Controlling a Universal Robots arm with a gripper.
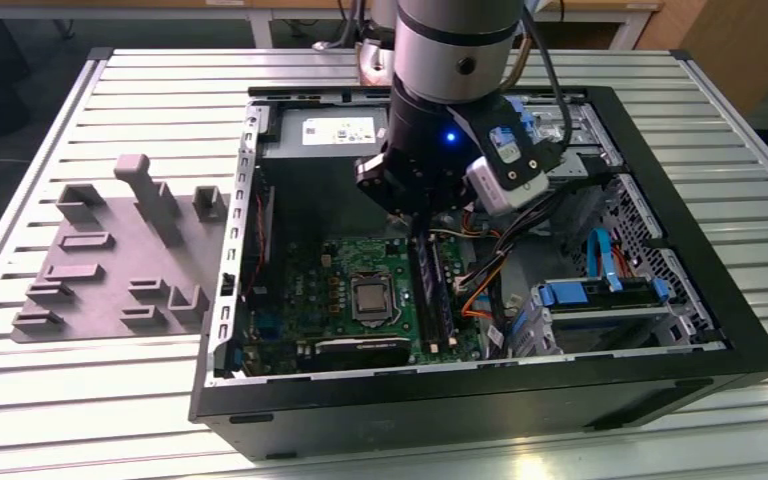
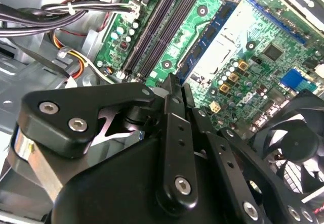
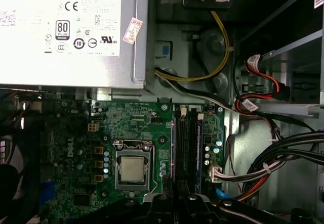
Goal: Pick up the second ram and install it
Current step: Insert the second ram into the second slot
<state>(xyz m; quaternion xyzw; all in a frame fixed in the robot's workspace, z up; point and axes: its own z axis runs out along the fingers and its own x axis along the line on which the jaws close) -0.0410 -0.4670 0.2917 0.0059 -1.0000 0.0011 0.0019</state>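
Observation:
The second ram (image 2: pixel 212 32) is a thin blue stick with dark chips, running along the dark memory slots (image 2: pixel 152 32) on the green motherboard (image 1: pixel 344 270). In the first wrist view its blue edge (image 3: pixel 199 153) stands at the side of the slot row (image 3: pixel 186 148) nearest the CPU (image 3: pixel 131 169). How deep it sits I cannot tell. My gripper (image 2: pixel 174 80) hangs inside the open computer case just above one end of the slots, also seen at the gripper (image 1: pixel 418 222) and the gripper (image 3: pixel 174 201). Its black fingers are nearly closed with the thin stick between them.
The silver power supply (image 3: pixel 66 32) fills the case's far end. Bundled cables (image 3: pixel 283 158) crowd the side beyond the slots. A black fan (image 2: pixel 298 143) sits beside the CPU. Blue drive-bay clips (image 1: pixel 598 290) lie toward the exterior view's right. A grey fixture tray (image 1: pixel 117 260) rests outside the case.

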